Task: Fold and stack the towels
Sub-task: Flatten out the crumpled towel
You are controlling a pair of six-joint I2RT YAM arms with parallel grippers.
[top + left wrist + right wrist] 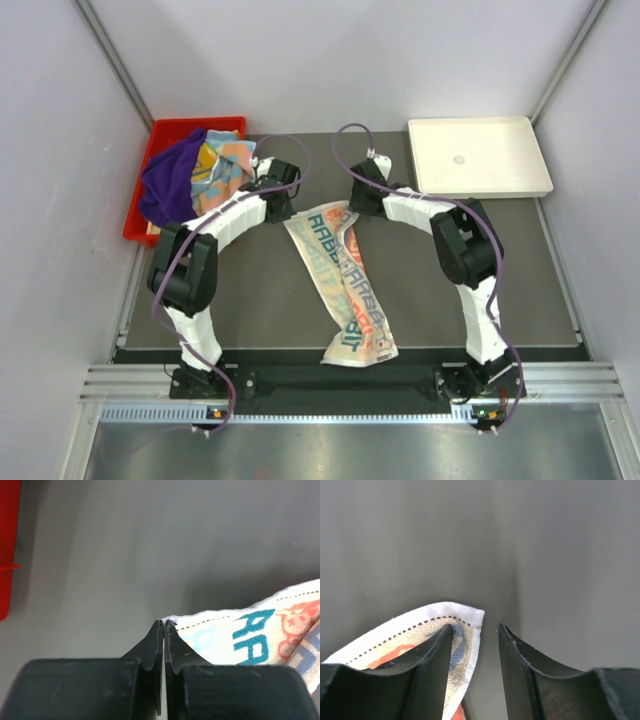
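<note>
A long teal, orange and white lettered towel (345, 290) lies twisted on the dark mat between the arms. My left gripper (288, 208) is at its far left corner. In the left wrist view the left gripper (164, 622) is shut, with the white hem of the towel (250, 635) pinched at its tips. My right gripper (356, 204) is at the far right corner. In the right wrist view the right gripper (476, 626) is open: the towel corner (435, 612) drapes against the left finger (432, 665), with a gap to the other finger. A purple towel (170, 182) and a multicoloured towel (222, 165) lie bunched in the red bin.
The red bin (160, 133) stands at the back left, on the corner of the mat (440, 320). A white shallow tray (500, 165) sits at the back right. Grey walls close in both sides.
</note>
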